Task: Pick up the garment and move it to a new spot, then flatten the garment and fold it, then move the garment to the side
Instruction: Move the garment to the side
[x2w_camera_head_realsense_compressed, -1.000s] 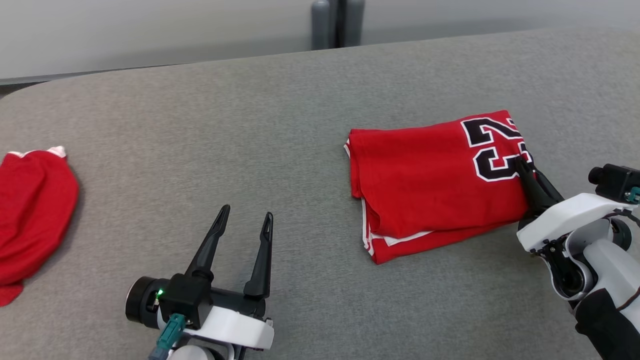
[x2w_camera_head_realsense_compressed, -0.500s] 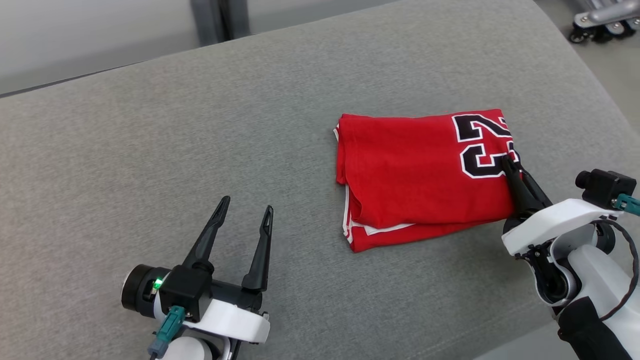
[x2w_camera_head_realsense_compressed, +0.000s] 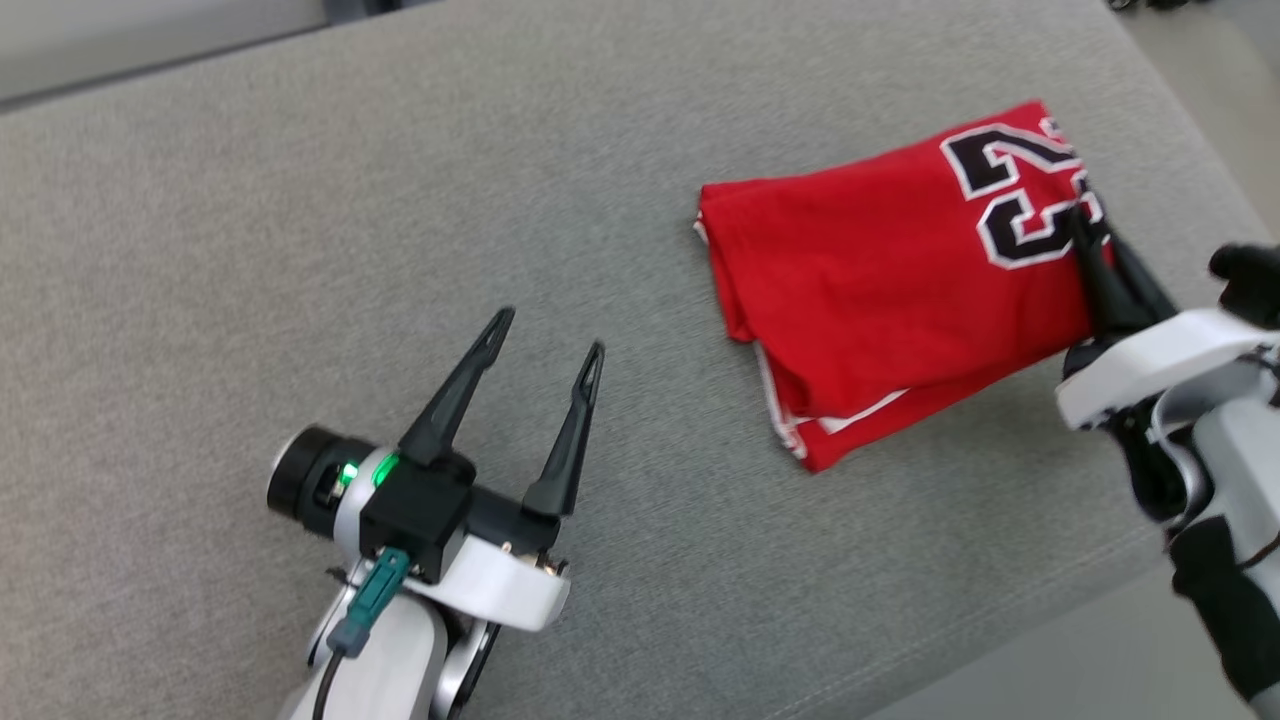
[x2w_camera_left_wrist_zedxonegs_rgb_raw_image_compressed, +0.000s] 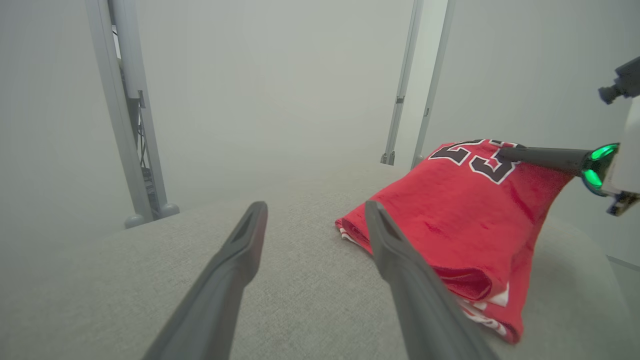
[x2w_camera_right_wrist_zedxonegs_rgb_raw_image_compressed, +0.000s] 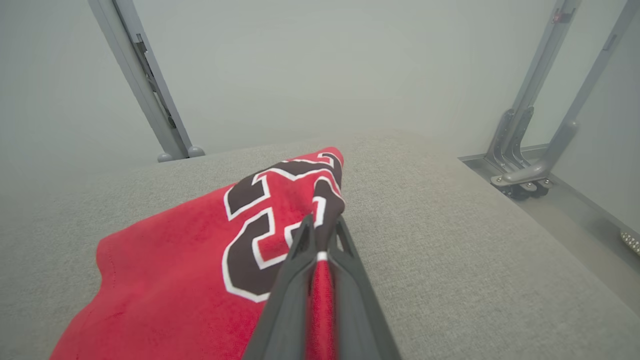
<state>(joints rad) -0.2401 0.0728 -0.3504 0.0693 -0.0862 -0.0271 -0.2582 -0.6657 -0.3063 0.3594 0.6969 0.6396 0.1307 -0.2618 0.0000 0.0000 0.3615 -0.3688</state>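
My right gripper clamps the folded red jersey by its right edge; left gripper open, well apart.

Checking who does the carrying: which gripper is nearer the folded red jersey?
Right. The right gripper is shut on the jersey at its numbered edge; the left gripper stands open over the cushion, apart from it.

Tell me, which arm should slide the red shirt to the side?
Right. The right tool is shut on the shirt by its number, so it can likely just pull; the left tool hangs open, apart from it.
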